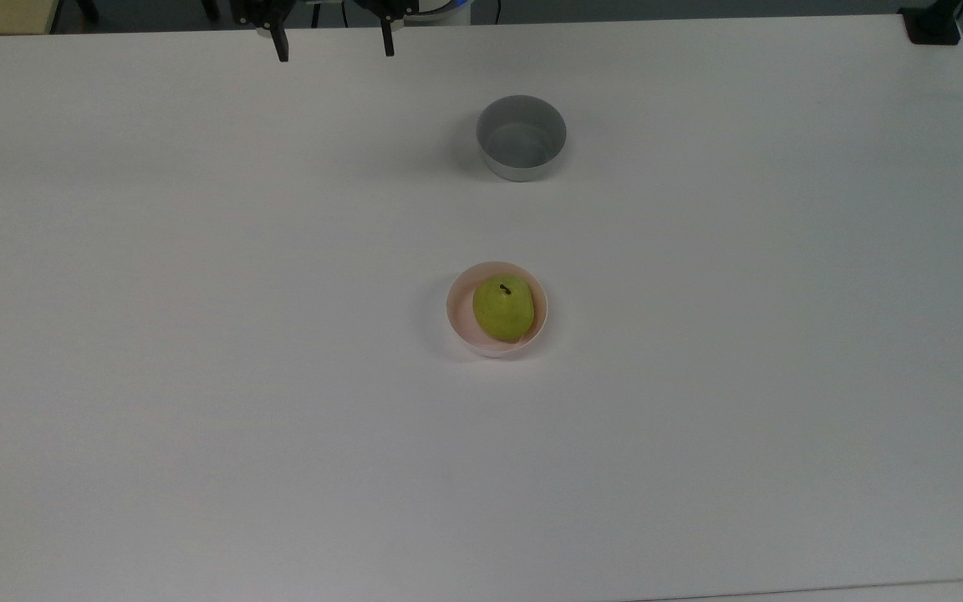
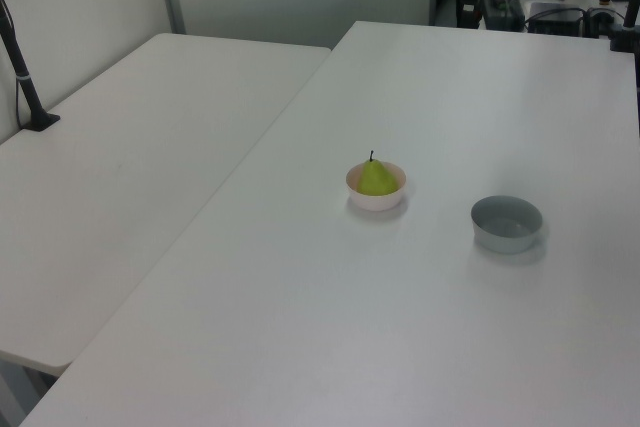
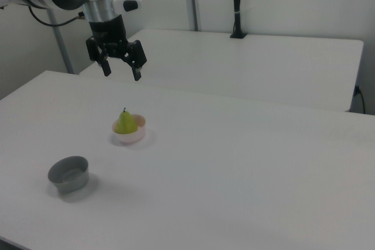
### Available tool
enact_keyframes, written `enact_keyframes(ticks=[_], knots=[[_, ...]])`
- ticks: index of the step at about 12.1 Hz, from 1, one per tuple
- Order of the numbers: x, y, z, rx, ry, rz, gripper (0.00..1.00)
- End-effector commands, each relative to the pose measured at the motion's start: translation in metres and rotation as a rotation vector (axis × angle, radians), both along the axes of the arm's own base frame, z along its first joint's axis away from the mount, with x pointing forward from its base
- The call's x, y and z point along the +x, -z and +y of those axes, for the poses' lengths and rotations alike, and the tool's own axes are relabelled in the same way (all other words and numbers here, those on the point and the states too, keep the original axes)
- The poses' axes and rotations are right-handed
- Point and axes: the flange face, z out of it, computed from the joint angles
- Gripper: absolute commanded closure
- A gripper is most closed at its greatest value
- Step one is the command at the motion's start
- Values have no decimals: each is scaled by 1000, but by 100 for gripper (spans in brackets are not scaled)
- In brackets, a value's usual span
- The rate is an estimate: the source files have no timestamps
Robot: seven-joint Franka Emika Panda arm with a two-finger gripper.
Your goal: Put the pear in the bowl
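Pear (image 1: 502, 308) yellow-green, round, short dark stem up. Sits inside pink bowl (image 1: 457, 313) on white worktop (image 1: 197, 376). My pincer (image 3: 121, 71) up high, well apart from pear, spread wide, holding nothing.

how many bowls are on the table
2. The pink bowl sits near the table's middle with the pear inside it. The grey bowl stands apart, toward the top view's upper edge.

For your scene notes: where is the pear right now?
The pear sits upright inside the pink bowl mid-table in the top view, below the grey bowl.
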Motion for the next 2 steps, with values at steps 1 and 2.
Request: enact_keyframes(ticks=[1, 2], knots=[[-2, 1, 2, -3, -9, -15, 0], [-2, 1, 2, -3, -9, -15, 0]])
